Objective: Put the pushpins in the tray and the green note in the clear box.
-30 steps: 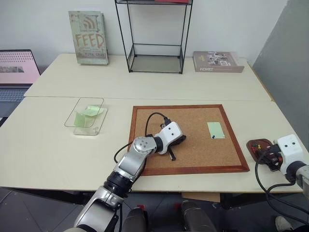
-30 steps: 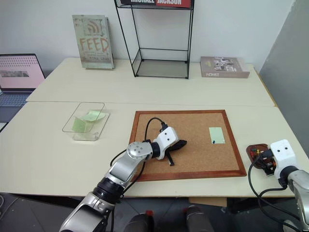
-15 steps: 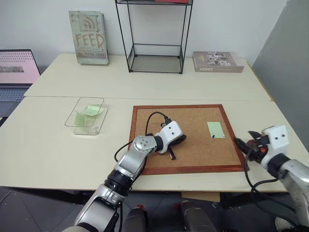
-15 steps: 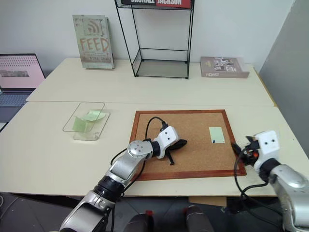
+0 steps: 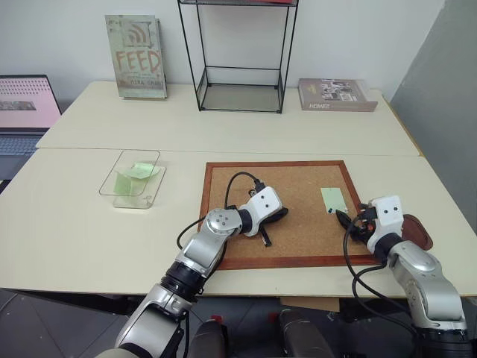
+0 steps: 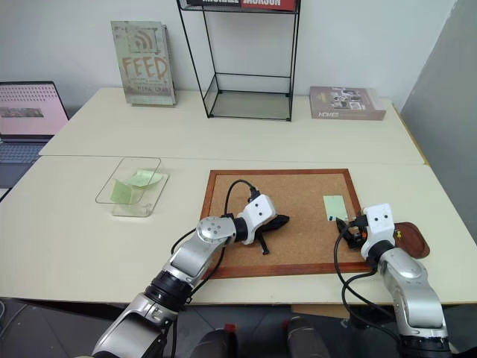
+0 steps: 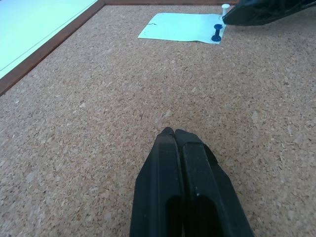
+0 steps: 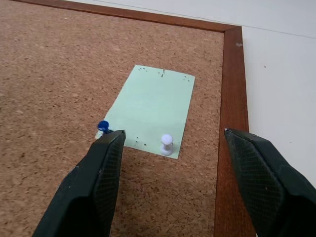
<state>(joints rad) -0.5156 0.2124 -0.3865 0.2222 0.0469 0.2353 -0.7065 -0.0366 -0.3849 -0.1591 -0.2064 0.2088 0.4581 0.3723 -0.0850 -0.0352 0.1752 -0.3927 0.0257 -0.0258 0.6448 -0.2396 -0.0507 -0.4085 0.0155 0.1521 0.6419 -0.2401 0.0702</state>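
Swung in from the tabletop's right edge, the right gripper (image 8: 168,143) now hovers over the right side of the corkboard (image 5: 298,239), jaws spread wide and empty, bracketing the near edge of the green note (image 8: 155,106). That note lies flat on the cork at about 3 o'clock of the board, just inside the wooden frame, with two pushpins at its near edge: a blue pushpin (image 8: 103,126) just beside one finger and a white pushpin (image 8: 167,143) between the two fingers. Uncovered since the arm left it, the tray (image 5: 416,231) sits on the tabletop (image 5: 74,231) beyond the board's right edge at 3 o'clock; its contents cannot be made out. At 9 o'clock of the board, the clear box (image 5: 133,177) holds curled yellow-green slips (image 5: 140,171). Resting on the cork near the board's centre, the left gripper (image 7: 175,136) has its jaws pressed together, holding nothing
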